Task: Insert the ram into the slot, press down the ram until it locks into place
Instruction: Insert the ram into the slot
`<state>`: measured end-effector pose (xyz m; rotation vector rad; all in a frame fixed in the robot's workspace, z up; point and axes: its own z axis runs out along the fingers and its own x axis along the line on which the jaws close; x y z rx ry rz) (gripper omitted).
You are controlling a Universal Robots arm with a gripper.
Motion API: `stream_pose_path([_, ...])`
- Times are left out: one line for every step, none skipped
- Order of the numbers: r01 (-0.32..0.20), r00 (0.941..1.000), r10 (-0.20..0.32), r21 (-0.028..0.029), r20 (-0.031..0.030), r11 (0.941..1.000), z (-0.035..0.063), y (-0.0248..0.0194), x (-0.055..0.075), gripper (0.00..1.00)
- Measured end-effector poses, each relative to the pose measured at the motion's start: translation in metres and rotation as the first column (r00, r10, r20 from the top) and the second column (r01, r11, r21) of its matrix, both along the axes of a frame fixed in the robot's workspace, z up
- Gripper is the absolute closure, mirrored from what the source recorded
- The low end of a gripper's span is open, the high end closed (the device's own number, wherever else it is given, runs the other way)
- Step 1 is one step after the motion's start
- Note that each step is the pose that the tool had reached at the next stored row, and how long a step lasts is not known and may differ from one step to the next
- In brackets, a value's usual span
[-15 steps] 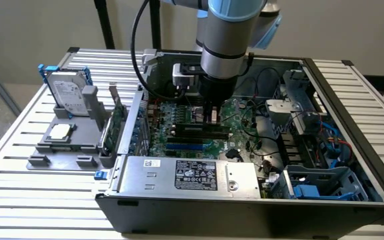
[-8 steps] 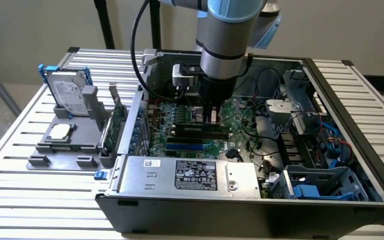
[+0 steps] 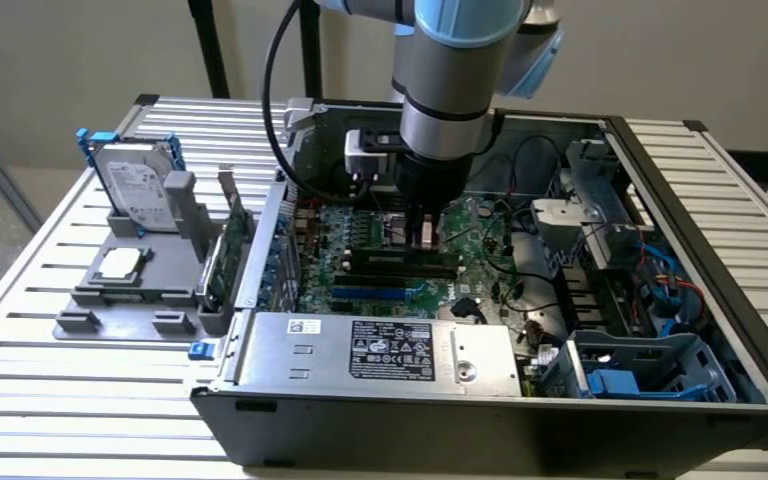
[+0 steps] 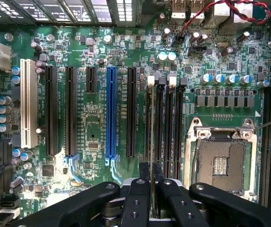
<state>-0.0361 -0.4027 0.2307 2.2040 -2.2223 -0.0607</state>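
Now, table (image 3: 77,400): slatted metal, spreading across the exterior view, and everything sits on it.
Computer case (image 3: 491,430): black, lying flat with its side open, from the centre to the exterior view's right.
Arm (image 3: 444,90): grey and pale blue, dropping straight down from the top centre into the case.
Motherboard (image 4: 95,130): green, on the case floor, right under the wrist camera.
Power supply (image 3: 371,345): silver box with a label, along the case's near edge in the lower centre.
Fixture (image 3: 131,290): grey tray at the exterior view's left, outside the case.
Hard drive (image 3: 137,190): propped up at the back of the fixture, with a blue bracket at its sides.
Expansion card (image 3: 233,255): green, upright, between the fixture and the case wall.
CPU socket (image 4: 220,163): open metal frame, just beside the bank of four black memory sockets.
Blue slot (image 4: 110,113): among the black expansion slots, apart from the memory bank.
Gripper (image 4: 151,172): low over the motherboard, and it's clamped, with both black fingers (image 4: 144,174) pinching the ram.
Ram (image 4: 152,132): seen edge-on as a thin pale line, upright between the fingers, running lengthwise along the slot.
Slot (image 4: 148,109): the outermost black socket of the bank, on the side away from the CPU socket, with a white latch at its far end. The ram sits directly in line with it, but whether it is fully seated, can't tell.
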Motion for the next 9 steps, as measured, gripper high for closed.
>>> stream_pose_path([0.0,1.0,0.0,-0.0005,-0.0001,1.0,-0.0005,0.0003,0.0,0.87])
stream_pose_path([0.0,1.0,0.0,-0.0005,0.0001,1.0,-0.0011,0.0005,0.0,0.87])
stream_pose_path([0.0,1.0,0.0,-0.001,0.0001,1.0,-0.0016,0.0007,0.0,0.87])
stream_pose_path([0.0,1.0,0.0,-0.0016,0.0,1.0,-0.002,0.0008,0.0,0.87])
stream_pose_path([0.0,1.0,0.0,-0.0019,0.0,1.0,-0.0023,0.0009,0.0,0.87])
stream_pose_path([0.0,1.0,0.0,-0.0026,0.0,1.0,-0.0026,0.0009,0.0,0.87])
stream_pose_path([0.0,1.0,0.0,-0.0032,-0.0001,1.0,-0.0027,0.0009,0.0,0.87])
stream_pose_path([0.0,1.0,0.0,-0.0035,-0.0001,1.0,-0.0028,0.0009,0.0,0.87])
stream_pose_path([0.0,1.0,0.0,-0.0039,-0.0001,1.0,-0.003,0.0009,0.0,0.87])
